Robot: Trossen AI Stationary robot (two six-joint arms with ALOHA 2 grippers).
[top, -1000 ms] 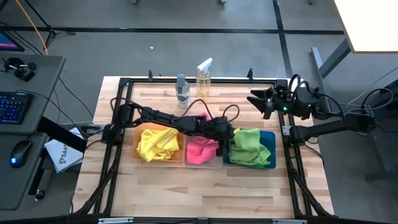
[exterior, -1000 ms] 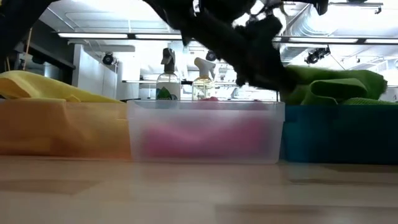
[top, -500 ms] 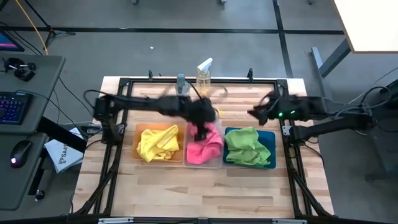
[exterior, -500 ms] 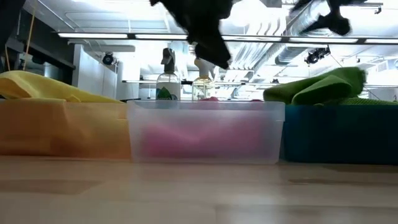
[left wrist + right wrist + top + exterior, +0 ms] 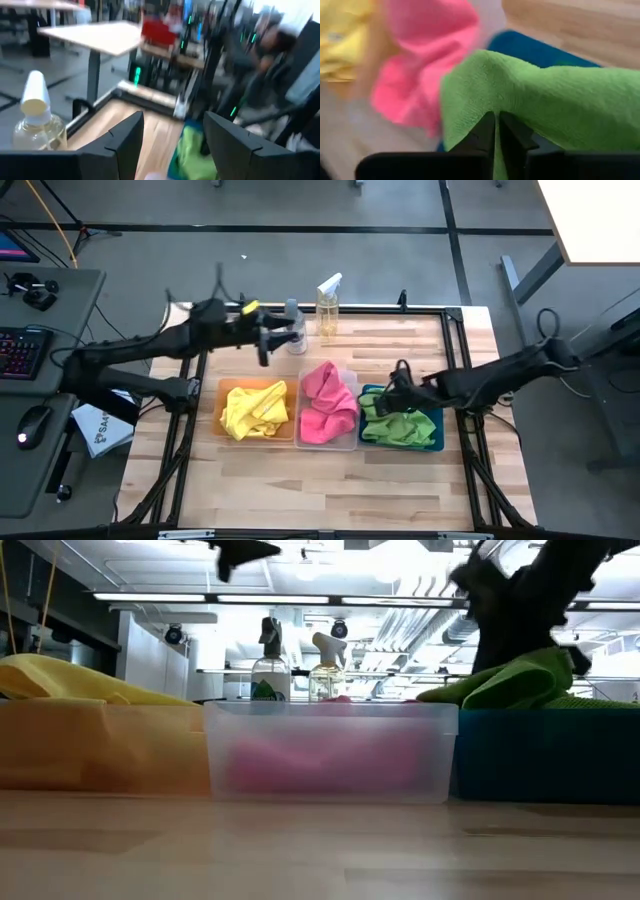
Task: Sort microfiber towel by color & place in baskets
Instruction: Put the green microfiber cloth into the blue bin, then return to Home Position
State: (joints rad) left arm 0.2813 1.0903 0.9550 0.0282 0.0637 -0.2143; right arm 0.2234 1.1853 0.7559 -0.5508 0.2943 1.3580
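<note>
Lime green fuzzy towel [image 5: 398, 423] in the teal plastic bin [image 5: 434, 423] is pinched by the right tool [image 5: 393, 395]; left tool [image 5: 268, 341] hangs released.

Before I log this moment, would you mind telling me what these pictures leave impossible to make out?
- Right gripper: jaws together at the green towel; pinching cloth or merely touching cannot be told, the fold hides the tips.
- Pink towel: low view shows only a blur through the clear bin.
- Left gripper: jaws apart; motion blur smears the room beyond.
- Teal bin: floor hidden by the green towel.
</note>
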